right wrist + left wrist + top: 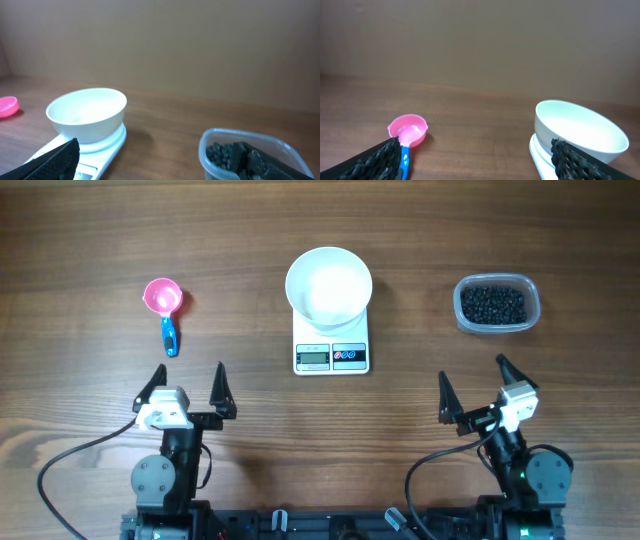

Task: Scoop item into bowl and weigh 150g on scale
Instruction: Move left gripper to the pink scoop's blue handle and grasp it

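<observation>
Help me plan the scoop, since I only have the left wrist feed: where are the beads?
Observer: In the overhead view the black beads lie in a clear container, to the right of the scale.
Operator: Is the right arm near them?
Observer: The right gripper is open. It is short of the container and not touching it.
Operator: Can I read the weight?
Observer: The display faces the arms, in front of the bowl, but its digits are too small to read.
</observation>
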